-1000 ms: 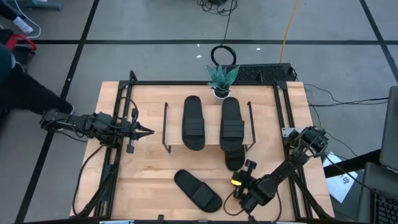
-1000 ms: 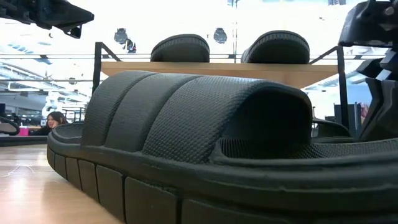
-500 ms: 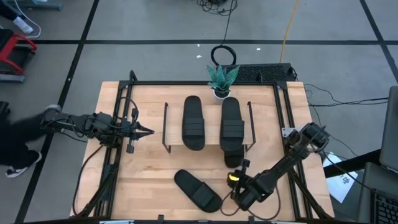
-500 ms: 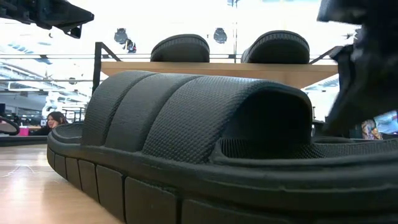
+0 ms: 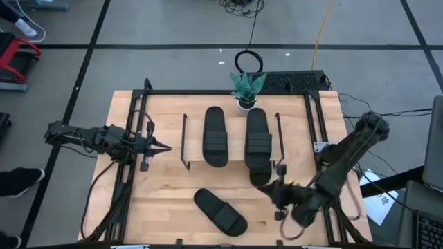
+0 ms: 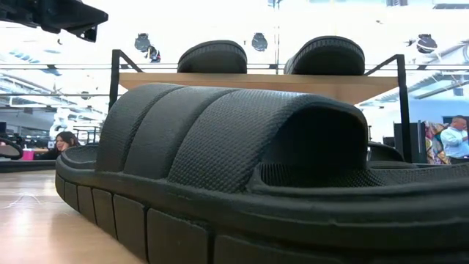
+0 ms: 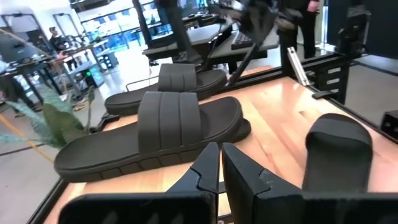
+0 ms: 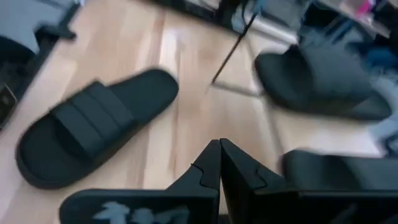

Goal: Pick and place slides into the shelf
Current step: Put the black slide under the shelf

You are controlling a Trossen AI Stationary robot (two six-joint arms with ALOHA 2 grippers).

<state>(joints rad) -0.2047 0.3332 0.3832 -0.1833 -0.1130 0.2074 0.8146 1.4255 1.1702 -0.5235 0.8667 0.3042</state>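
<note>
Two black slides (image 5: 215, 136) (image 5: 258, 135) lie sole-down side by side on the shelf's (image 5: 196, 155) wood board. A third slide's end (image 5: 259, 177) sticks out from under the shelf toward the near edge. A loose slide (image 5: 220, 211) lies sole-down on the table near the front and fills the low view (image 6: 220, 169). My right gripper (image 5: 271, 188) is raised between this slide and the shelf's near right corner, shut and holding nothing (image 8: 219, 163). My left gripper (image 5: 165, 146) waits shut, left of the shelf (image 7: 220, 163).
A small potted plant (image 5: 246, 88) stands behind the shelf at the table's far edge. Black frame rails (image 5: 208, 93) run along the table's edges. Bare wood shows left of the loose slide (image 5: 159, 200). A person (image 6: 456, 139) shows in the room beyond the table.
My right gripper has risen from table height beside the shelf's near right corner, going out of the top of the low view. It has rolled and tipped up as it rose, staying shut. The slide under the shelf has shifted slightly farther under it; the other slides have stayed in place.
</note>
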